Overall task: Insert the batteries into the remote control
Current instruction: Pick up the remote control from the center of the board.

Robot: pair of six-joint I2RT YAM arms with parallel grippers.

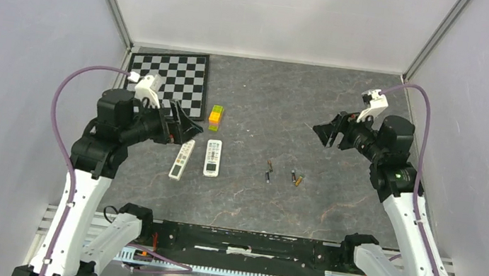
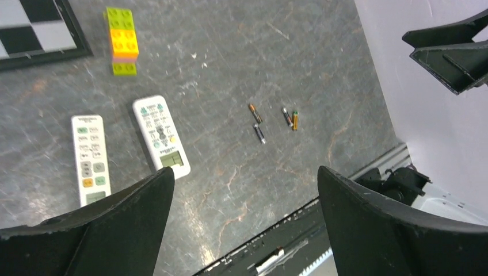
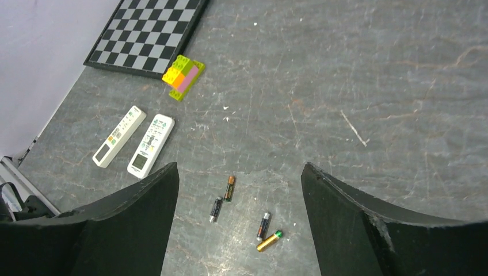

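While my left gripper (image 1: 184, 127) and right gripper (image 1: 326, 132) both hang wide open and empty, the four batteries (image 3: 229, 188) lie loose to the right of the two remotes (image 1: 212, 157), apart from them. I reckon I should lower the right gripper over one battery, jaws squarely across its slim body, then close gently.

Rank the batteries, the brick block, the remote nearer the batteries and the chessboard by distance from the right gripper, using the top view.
From the right gripper:
1. batteries, loose on the table just right of centre.
2. brick block and remote nearer the batteries, both left of centre: too close to call.
3. chessboard, far-left corner.
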